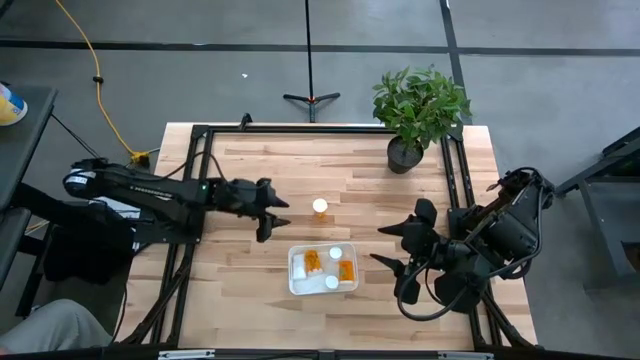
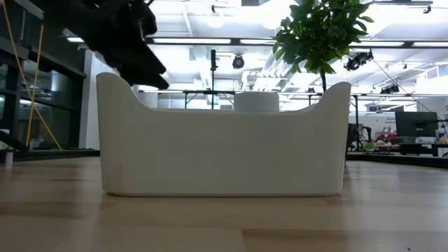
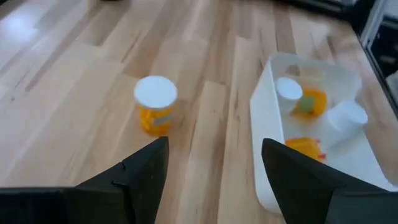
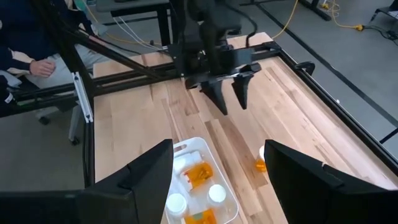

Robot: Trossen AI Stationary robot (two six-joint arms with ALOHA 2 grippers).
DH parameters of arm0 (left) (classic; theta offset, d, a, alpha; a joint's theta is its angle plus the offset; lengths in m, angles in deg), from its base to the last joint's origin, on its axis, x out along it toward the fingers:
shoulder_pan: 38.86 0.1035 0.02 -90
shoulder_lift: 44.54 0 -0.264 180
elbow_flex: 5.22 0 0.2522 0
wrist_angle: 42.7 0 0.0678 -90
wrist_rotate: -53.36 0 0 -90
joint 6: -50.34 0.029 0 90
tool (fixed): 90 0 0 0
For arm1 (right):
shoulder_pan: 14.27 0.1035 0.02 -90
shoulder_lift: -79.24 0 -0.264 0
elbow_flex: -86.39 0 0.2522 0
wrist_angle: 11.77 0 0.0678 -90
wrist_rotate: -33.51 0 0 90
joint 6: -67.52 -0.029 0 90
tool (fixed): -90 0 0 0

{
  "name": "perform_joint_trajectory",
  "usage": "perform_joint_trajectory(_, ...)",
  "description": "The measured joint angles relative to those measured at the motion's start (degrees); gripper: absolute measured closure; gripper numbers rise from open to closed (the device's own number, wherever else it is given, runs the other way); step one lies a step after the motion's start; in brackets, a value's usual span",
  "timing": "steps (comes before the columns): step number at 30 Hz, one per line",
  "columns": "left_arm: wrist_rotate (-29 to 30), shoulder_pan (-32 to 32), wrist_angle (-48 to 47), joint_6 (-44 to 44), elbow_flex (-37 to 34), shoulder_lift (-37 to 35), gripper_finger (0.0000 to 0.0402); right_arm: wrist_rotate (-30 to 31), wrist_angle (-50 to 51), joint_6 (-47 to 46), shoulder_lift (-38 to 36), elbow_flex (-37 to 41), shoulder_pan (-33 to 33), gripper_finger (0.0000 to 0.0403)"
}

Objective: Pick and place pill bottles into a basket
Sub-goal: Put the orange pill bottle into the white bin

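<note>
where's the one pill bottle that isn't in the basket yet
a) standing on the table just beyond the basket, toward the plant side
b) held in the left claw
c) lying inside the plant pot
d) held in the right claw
a: a single pill bottle stands upright on the wood apart from the basket, while the left claw and right claw are both open and empty.

Left claw (image 1: 272, 213) and right claw (image 1: 392, 246) both hover over the table, fingers spread.
</note>
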Motion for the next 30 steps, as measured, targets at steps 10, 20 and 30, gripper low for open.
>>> perform_joint_trajectory(10, -3.2, 6.9, 7.1, 0.2, 0.0, 2.1, 0.0028, 0.2, 0.1, 0.1, 0.0, 0.0, 0.0, 0.0160)
perform_joint_trajectory(20, -4.2, 7.1, 1.5, 7.9, 7.4, 13.7, 0.0012, 0.1, 0.2, 0.1, 0.0, 0.0, 0.0, 0.0160)
perform_joint_trajectory(30, -3.9, 7.1, -14.5, 20.2, 21.2, 24.8, 0.0014, -1.0, 0.2, -0.3, 0.0, 0.0, 0.0, 0.0160)
